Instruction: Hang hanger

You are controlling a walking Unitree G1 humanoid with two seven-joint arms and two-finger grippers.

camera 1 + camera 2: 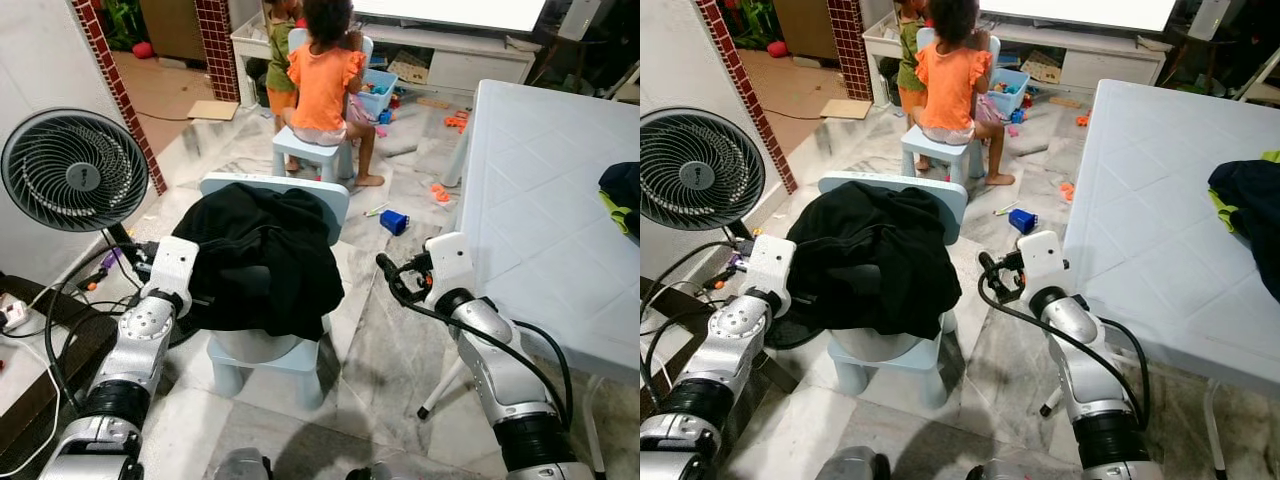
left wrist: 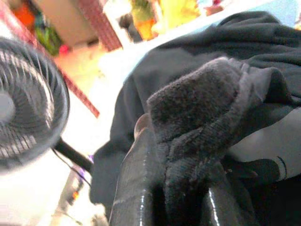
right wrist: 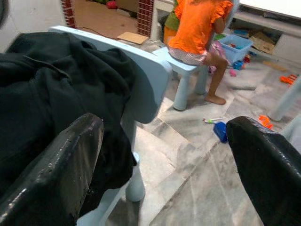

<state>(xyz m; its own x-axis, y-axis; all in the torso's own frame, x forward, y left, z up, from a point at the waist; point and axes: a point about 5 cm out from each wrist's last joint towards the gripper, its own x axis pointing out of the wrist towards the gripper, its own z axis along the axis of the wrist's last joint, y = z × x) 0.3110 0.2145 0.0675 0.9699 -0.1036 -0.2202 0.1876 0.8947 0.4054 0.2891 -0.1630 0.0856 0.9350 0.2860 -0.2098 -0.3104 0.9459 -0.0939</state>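
A black garment (image 1: 260, 260) lies heaped over a small light-blue chair (image 1: 331, 199) in front of me. My left gripper (image 2: 176, 179) reaches into the garment from the chair's left side. It is shut on a fold of the black fabric, which bulges between its fingers (image 2: 136, 188). In the eye views those fingers are buried in the cloth beside the white wrist (image 1: 175, 268). My right gripper (image 1: 392, 280) hangs open in the air to the right of the chair, apart from the garment. The right wrist view looks between its wide-spread fingers (image 3: 51, 174) at the chair's backrest (image 3: 150, 84).
A standing fan (image 1: 75, 170) and cables with a power strip (image 1: 15, 315) are at my left. A white table (image 1: 540, 200) at my right carries dark clothes (image 1: 622, 195). A person in an orange top (image 1: 322, 80) sits beyond the chair, with toys (image 1: 394, 221) on the marble floor.
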